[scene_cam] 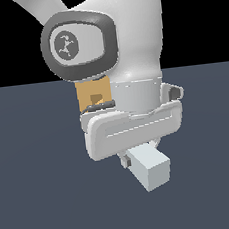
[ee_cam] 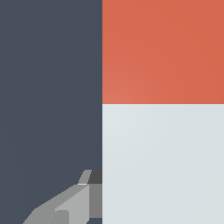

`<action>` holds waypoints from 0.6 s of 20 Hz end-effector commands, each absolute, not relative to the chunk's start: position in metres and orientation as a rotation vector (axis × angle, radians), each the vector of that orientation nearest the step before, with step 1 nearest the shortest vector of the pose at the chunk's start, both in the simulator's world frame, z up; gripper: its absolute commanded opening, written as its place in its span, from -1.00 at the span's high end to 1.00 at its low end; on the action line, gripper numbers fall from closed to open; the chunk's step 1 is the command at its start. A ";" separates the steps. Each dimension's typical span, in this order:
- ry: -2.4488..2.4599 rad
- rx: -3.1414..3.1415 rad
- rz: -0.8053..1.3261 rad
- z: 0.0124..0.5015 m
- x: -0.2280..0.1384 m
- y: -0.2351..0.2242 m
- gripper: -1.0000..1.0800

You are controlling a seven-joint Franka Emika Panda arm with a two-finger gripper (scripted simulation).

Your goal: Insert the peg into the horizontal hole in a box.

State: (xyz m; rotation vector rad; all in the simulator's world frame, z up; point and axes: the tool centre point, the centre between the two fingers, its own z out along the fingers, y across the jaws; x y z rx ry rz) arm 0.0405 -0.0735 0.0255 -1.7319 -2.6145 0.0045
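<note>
Dark slate floor (scene_cam: 41, 205) under black backdrop. Grey two-finger gripper (scene_cam: 141, 156) clamped on one long square-section peg (scene_cam: 152, 168), white end facing exterior camera, red end seen only at the wrist. One tan cube box (scene_cam: 91, 94) behind arm, dark square hole (scene_cam: 96, 98) partly visible. No legible writing.

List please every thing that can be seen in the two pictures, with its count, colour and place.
peg: one, white end in the exterior view, red and white in the wrist view, held under the hand.
box: one, tan, behind the arm, mostly hidden.
hole: one, darker tan, on the box's visible face.
floor: one, dark blue-grey, below everything.
arm: one, white with a grey joint cap, centre.
hand: one, white, shut on the peg.
</note>
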 end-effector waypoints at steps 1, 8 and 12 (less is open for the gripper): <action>-2.597 -1.767 0.000 0.031 0.034 -0.069 1.00; -2.499 -1.903 0.000 0.040 0.000 -0.047 1.00; -2.423 -1.999 0.000 0.047 -0.023 -0.028 1.00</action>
